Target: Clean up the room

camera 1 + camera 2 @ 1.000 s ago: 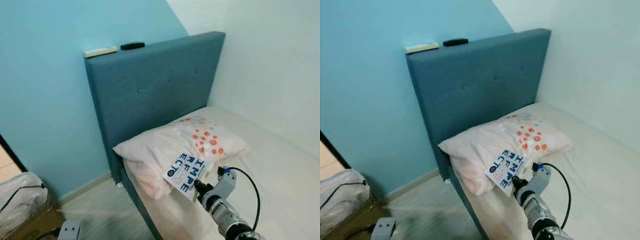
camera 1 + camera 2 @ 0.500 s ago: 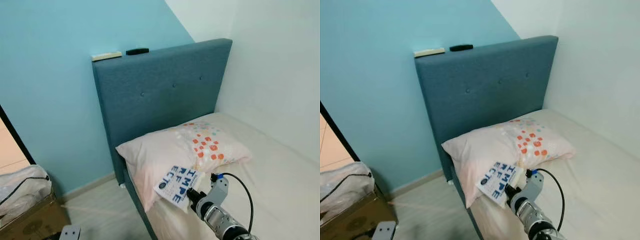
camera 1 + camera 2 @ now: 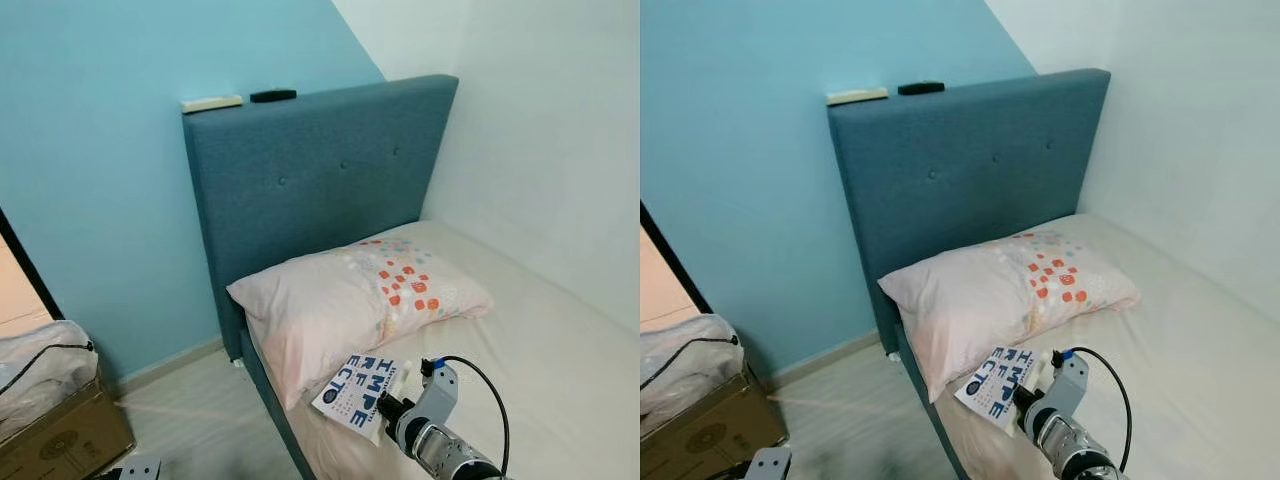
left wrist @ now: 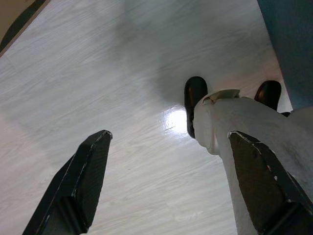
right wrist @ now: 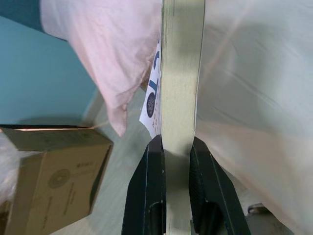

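right gripper (image 5: 176, 152) pinches a book (image 3: 363, 391) edge-on, black fingers (image 5: 146, 186) pressed on both covers; white cover with blue block letters faces up-left in the head views. book is held low over the near-left part of the bed (image 3: 540, 340), just in front of the pillow (image 3: 350, 300), cannot tell if it touches the mattress sheet

pillow: pale pink with orange and red dots toward its right end, lying against the blue upholstered headboard (image 3: 310, 180). two small items on top of the headboard at the left end: a cream flat one (image 3: 211, 103) and a black one (image 3: 273, 95), side by side, type not readable

right arm (image 3: 440, 455) comes in from the bottom edge, silver, with a black cable looping off the wrist

left gripper (image 4: 161, 186) hangs over pale wood-look floor (image 4: 98, 73), fingers spread wide, nothing between them. in its wrist view a white robot leg (image 4: 244, 132) and two black feet are below, blue bed side at the corner

far-left of the room: cardboard box (image 3: 60, 435) on the floor by the blue wall (image 3: 90, 200), with a clear plastic bag (image 3: 40, 365) heaped on top. white wall on the right side of the bed
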Controlling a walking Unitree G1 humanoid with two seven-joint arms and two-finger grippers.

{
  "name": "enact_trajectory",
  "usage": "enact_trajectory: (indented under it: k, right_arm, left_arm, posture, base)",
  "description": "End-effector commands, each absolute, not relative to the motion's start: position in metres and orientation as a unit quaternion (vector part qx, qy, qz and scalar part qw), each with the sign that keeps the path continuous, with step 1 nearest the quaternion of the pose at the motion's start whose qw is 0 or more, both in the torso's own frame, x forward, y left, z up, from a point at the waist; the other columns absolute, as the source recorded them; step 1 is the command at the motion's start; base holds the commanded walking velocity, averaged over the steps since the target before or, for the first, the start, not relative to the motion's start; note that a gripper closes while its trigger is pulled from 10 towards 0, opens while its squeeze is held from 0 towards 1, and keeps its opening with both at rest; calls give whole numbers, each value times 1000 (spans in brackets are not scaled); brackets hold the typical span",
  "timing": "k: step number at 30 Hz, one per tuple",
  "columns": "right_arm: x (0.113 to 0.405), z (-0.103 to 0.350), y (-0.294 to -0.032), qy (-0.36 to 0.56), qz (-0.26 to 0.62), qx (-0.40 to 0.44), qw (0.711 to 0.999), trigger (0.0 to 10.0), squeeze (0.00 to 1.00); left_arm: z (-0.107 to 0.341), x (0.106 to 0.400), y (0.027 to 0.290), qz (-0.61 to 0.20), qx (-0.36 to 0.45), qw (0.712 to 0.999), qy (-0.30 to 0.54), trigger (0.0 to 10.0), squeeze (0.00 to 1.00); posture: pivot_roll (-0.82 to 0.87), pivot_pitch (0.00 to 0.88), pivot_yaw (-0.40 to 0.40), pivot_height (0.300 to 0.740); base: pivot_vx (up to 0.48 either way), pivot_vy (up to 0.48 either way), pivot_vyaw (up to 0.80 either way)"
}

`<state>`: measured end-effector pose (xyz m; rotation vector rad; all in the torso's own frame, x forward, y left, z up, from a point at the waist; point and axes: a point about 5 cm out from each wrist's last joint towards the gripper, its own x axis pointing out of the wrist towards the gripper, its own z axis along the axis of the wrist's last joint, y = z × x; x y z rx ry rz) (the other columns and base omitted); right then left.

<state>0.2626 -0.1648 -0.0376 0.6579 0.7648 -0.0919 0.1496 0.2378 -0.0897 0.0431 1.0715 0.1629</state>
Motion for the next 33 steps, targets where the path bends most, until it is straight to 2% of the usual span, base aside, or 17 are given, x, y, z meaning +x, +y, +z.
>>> enact_trajectory:
  k: [1, 4, 8, 13, 14, 17, 26, 27, 33]
  right_arm:
    - [265, -36, -166, 357, -49, 315, 878, 10000, 0]
    - [261, -39, -169, 362, -70, 324, 871, 10000, 0]
    - [241, -53, -179, 386, -144, 352, 840, 10000, 0]
    - [234, -58, -185, 384, -181, 360, 831, 10000, 0]
    - [231, -58, -195, 359, -220, 381, 823, 10000, 0]
    - [230, -58, -198, 347, -234, 390, 820, 10000, 0]
    - [229, -59, -197, 324, -237, 426, 811, 10000, 0]
    - [232, -58, -185, 320, -215, 446, 808, 10000, 0]
    - [235, -58, -170, 336, -199, 445, 806, 10000, 0]
  left_arm:
    - [-90, 150, 238, 79, 23, 857, 510, 10000, 0]
    - [-90, 149, 238, 78, 26, 856, 511, 10000, 0]
    - [-90, 147, 241, 77, 31, 854, 513, 10000, 0]
    - [-90, 145, 242, 77, 32, 853, 515, 10000, 0]
    - [-91, 142, 244, 75, 37, 852, 517, 10000, 0]
    - [-91, 140, 246, 75, 39, 851, 518, 10000, 0]
    - [-93, 128, 253, 73, 52, 844, 529, 10000, 0]
    - [-94, 119, 258, 70, 62, 840, 535, 10000, 0]
    - [-95, 104, 266, 71, 71, 836, 540, 10000, 0]
  posture:
    - [-60, 0, -58, 721]
    - [-61, 0, -57, 721]
    - [-53, 0, -54, 721]
    - [-35, 0, -52, 721]
    - [-10, 0, -45, 721]
    - [-10, 0, -45, 721]
    - [44, 59, -19, 721]
    - [78, 96, -2, 721]
    - [113, 143, 16, 721]
  base:
    - [0, 0, 0]
    - [0, 0, 0]
    - [0, 0, 0]
    - [0, 0, 0]
    - [0, 0, 0]
    - [0, 0, 0]
    - [0, 0, 0]
    - [0, 0, 0]
    - [0, 0, 0]
